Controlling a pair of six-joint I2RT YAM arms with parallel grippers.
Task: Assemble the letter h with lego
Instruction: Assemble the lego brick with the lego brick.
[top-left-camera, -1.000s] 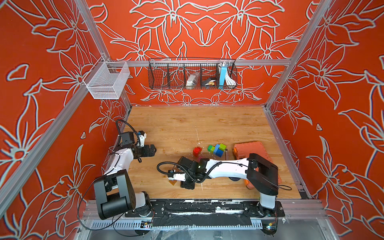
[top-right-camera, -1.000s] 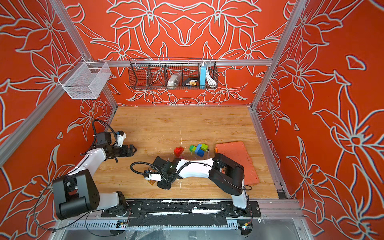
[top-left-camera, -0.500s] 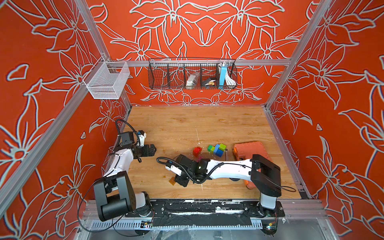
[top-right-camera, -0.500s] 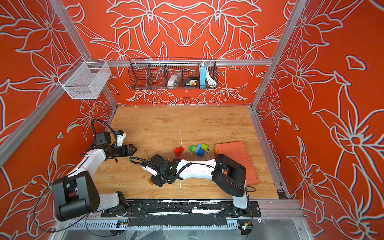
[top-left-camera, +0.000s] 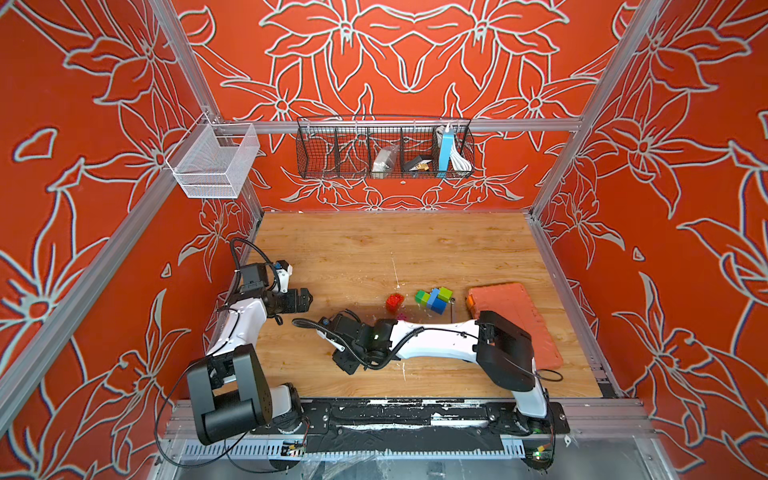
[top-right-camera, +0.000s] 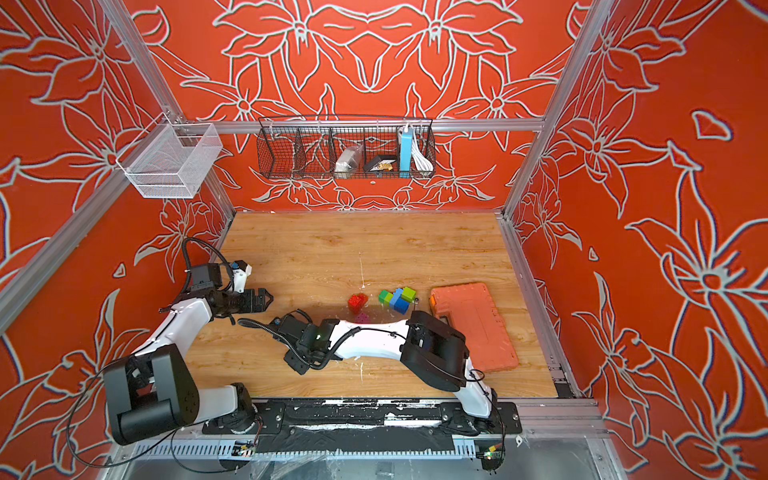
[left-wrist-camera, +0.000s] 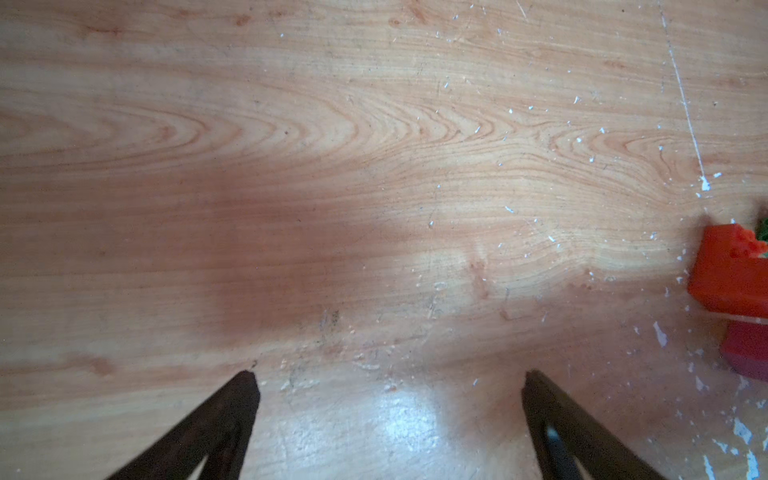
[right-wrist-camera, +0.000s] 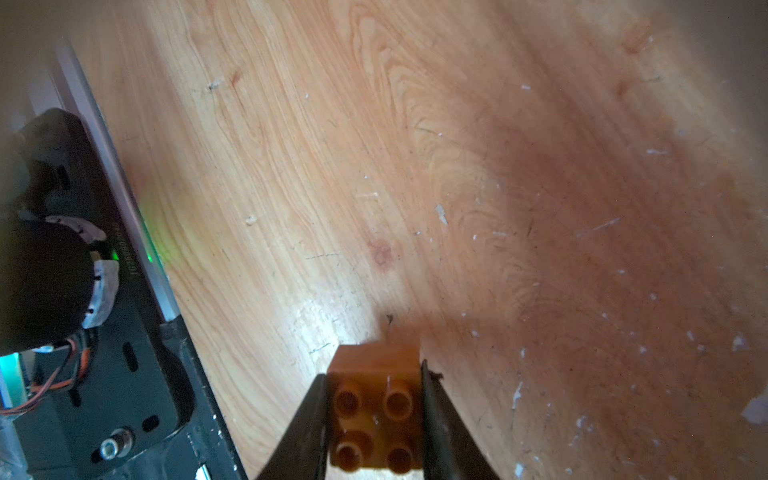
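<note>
Amber brick (right-wrist-camera: 376, 409): square, no long axis, studs toward the wrist camera, over the wooden table (right-wrist-camera: 291, 166)
Right gripper (right-wrist-camera: 373, 374): fingers clamped on its two opposite sides, pointing away from the other lego
Other lego: red brick (top-left-camera: 394, 301) and green-blue-lime cluster (top-left-camera: 434, 298), mid-table beside the orange case (top-left-camera: 515, 320), behind the right wrist
Left gripper (left-wrist-camera: 388, 378): fingers wide apart, empty
Coming move: likely a swing round to the cluster; right arm is nearer

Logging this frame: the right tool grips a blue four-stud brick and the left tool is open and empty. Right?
No, the brick is amber-brown, not blue; the right wrist view shows it. The right tool grips it, four studs show, and the left tool is open and empty.
</note>
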